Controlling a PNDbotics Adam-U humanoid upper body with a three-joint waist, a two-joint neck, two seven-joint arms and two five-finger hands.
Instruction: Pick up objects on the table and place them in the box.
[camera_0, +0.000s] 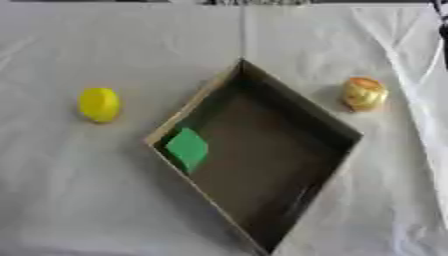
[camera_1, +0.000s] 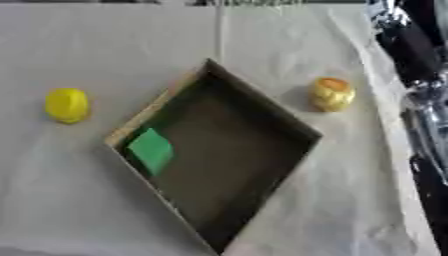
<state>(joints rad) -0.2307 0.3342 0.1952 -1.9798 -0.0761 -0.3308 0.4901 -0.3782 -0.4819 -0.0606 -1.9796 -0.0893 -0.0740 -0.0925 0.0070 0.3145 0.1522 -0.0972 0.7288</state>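
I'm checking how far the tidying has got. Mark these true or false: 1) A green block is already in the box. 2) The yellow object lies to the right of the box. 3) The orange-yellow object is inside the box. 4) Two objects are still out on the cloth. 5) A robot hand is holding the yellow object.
1) True: the green block lies in the box, against its left wall.
2) False: the yellow object sits on the cloth to the box's left.
3) False: the orange-yellow object rests on the cloth, right of the box.
4) True: the yellow one and the orange-yellow one.
5) False: nothing touches it; only a black arm shows at the right edge.
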